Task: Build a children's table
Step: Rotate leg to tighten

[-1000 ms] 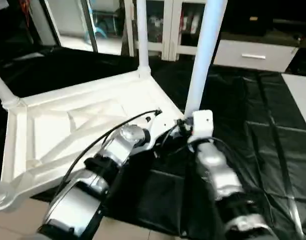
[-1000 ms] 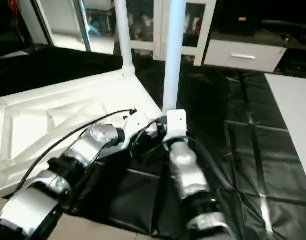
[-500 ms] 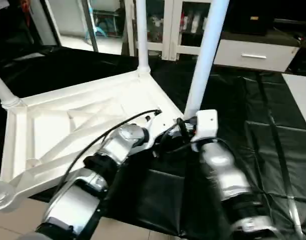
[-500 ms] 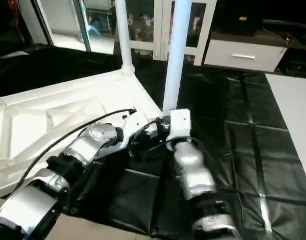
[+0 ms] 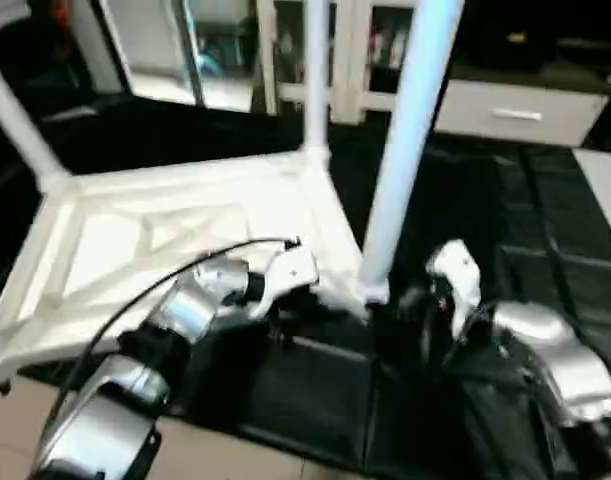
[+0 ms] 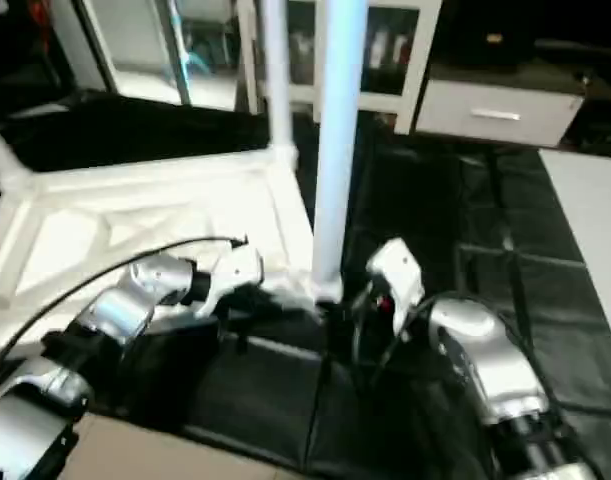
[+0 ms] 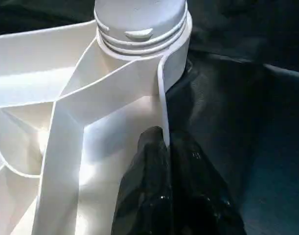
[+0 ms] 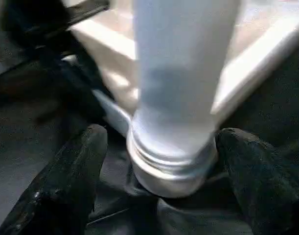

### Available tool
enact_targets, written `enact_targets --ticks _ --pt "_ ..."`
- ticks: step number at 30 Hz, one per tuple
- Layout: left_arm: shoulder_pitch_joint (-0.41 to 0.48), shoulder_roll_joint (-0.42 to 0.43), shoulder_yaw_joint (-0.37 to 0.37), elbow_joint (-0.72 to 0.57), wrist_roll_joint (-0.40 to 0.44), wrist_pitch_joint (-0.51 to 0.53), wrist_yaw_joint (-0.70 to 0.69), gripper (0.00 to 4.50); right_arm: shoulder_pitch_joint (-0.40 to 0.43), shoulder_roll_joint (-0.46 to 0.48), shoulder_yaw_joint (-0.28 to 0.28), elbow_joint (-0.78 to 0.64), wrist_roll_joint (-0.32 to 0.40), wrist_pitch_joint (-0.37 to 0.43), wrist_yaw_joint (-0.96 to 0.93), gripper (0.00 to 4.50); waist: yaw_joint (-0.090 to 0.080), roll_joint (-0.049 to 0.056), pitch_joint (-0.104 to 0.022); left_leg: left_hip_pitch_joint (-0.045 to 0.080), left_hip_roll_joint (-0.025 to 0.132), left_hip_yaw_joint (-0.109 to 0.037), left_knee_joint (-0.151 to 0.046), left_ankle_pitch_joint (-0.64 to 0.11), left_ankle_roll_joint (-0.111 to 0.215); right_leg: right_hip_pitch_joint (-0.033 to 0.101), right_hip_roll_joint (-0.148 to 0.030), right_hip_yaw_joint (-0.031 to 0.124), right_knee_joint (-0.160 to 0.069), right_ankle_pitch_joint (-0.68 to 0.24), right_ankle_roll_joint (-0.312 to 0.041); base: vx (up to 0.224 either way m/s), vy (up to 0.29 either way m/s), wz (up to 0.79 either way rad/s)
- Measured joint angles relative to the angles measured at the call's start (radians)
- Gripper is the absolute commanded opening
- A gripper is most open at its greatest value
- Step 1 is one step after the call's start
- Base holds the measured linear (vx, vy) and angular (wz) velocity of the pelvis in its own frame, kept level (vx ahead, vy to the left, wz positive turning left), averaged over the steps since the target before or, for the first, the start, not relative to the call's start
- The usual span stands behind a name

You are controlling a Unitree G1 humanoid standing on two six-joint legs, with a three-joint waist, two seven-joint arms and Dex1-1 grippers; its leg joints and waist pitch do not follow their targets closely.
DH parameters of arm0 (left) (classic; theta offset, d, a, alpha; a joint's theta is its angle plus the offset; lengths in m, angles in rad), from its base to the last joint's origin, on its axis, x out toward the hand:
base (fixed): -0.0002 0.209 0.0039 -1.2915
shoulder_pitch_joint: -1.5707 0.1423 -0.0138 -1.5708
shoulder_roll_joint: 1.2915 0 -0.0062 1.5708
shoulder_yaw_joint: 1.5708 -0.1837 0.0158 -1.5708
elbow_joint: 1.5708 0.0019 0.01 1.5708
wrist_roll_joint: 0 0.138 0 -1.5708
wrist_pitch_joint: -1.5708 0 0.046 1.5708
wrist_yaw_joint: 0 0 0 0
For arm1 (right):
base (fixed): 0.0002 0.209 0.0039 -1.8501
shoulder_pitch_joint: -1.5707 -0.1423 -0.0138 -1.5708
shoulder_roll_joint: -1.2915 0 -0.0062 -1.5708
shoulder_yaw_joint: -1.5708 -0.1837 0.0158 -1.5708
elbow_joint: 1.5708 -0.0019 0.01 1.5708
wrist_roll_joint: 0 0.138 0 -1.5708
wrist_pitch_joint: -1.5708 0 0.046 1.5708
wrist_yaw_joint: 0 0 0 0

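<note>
The children's table top [image 5: 155,240] lies upside down on the black-draped work table, ribs up. White legs stand in its corner sockets: a near one [image 5: 400,170], a far one [image 5: 315,80] and one at the left [image 5: 20,120]. My left gripper [image 7: 165,134] is shut on the top's thin rim wall [image 7: 161,103], just beside the near corner socket [image 7: 139,34]. My right gripper [image 8: 164,137] is open around the base of the near leg [image 8: 178,88], its fingers [image 8: 76,171] standing clear of the tube on both sides.
Black cloth [image 5: 545,220] covers the work table to the right of the top. A white drawer unit [image 5: 515,110] and glass doors [image 5: 185,50] stand behind. Pale floor [image 5: 15,420] shows at the near left. A black cable [image 5: 165,275] arches over my left forearm.
The camera has shifted. My right gripper has opened off the near leg and its arm has swung out to the right. My left gripper still pinches the rim.
</note>
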Motion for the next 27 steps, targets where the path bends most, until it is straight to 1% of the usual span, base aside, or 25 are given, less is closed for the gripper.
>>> enact_targets --ticks 3,4,7,18,19,21,23,24,25,26,27 --pt "0.012 0.011 -0.006 -0.029 -0.003 0.005 -0.044 0.0 0.001 -0.034 0.009 -0.02 0.008 0.01 0.057 3.83 0.011 -0.001 0.0 0.001 0.0 0.0 0.0 0.0 0.0 0.0 0.0 0.0 0.0 0.0 0.0 0.0 0.0 0.0" --pt "0.018 0.018 -0.012 -0.049 -0.005 0.012 -0.068 0.0 0.002 -0.052 0.026 -0.034 0.006 0.009 0.08 3.83 0.014 -0.001 0.0 0.001 0.0 0.0 0.0 0.0 0.0 0.0 0.0 0.0 0.0 0.0 0.0 0.0 0.0 0.0" --pt "0.026 0.032 -0.018 -0.073 -0.01 0.019 -0.105 0.0 0.002 -0.056 0.044 -0.042 -0.002 0.005 0.096 3.83 0.019 -0.001 0.0 0.001 0.0 0.0 0.0 0.0 0.0 0.0 0.0 -0.001 0.0 0.0 0.0 0.0 0.0 0.0" --pt "0.031 0.045 -0.023 -0.099 -0.008 0.044 -0.124 0.0 -0.021 -0.05 0.062 -0.014 -0.037 -0.014 0.129 3.83 0.016 -0.001 0.001 0.001 0.001 0.001 0.0 0.0 0.0 0.0 0.0 -0.001 0.0 0.0 0.001 0.0 0.0 0.0" --pt "0.032 0.045 -0.023 -0.1 -0.008 0.044 -0.124 0.0 -0.023 -0.046 0.063 -0.005 -0.038 -0.015 0.13 3.67 0.017 -0.001 0.001 0.001 0.001 0.001 0.0 0.0 0.0 0.0 0.0 -0.001 0.0 0.0 0.001 0.0 0.0 0.0" --pt "0.032 0.045 -0.023 -0.102 -0.008 0.044 -0.125 0.0 -0.024 -0.039 0.063 0.003 -0.038 -0.015 0.13 3.67 0.017 -0.001 0.001 0.001 0.001 0.001 0.0 0.0 0.0 0.0 0.0 -0.001 0.0 0.0 0.0 0.0 0.0 0.0" --pt "0.033 0.046 -0.023 -0.106 -0.008 0.047 -0.125 0.0 -0.029 -0.037 0.062 0.011 -0.039 -0.016 0.13 3.45 0.016 -0.002 0.001 0.001 0.001 0.001 0.0 0.0 0.0 0.0 0.0 -0.001 0.0 0.0 0.001 0.0 0.0 0.0" --pt "0.034 0.046 -0.024 -0.108 -0.008 0.049 -0.125 0.0 -0.03 -0.036 0.062 0.013 -0.039 -0.016 0.13 3.45 0.017 -0.002 0.001 0.001 0.001 0.001 0.0 0.0 0.0 0.0 0.0 -0.001 0.0 0.0 0.0 0.0 0.0 0.0" --pt "0.034 0.046 -0.024 -0.108 -0.008 0.051 -0.126 0.0 -0.035 -0.035 0.062 0.019 -0.039 -0.016 0.13 3.29 0.017 -0.002 0.001 0.001 0.001 0.001 0.0 0.0 0.0 0.0 0.0 -0.001 0.0 0.0 0.0 0.0 0.0 0.0" --pt "0.034 0.047 -0.024 -0.109 -0.008 0.053 -0.126 0.0 -0.038 -0.032 0.062 0.025 -0.039 -0.016 0.13 3.29 0.016 -0.002 0.001 0.001 0.001 0.001 0.0 0.0 0.0 0.0 0.0 -0.001 0.0 0.0 0.0 0.0 0.0 0.0" --pt "0.034 0.047 -0.024 -0.11 -0.008 0.054 -0.126 0.0 -0.04 -0.029 0.061 0.03 -0.04 -0.016 0.13 3.13 0.016 -0.002 0.001 0.001 0.001 0.001 0.0 0.0 0.0 0.0 0.0 -0.001 0.0 0.0 0.0 0.0 0.0 0.0"
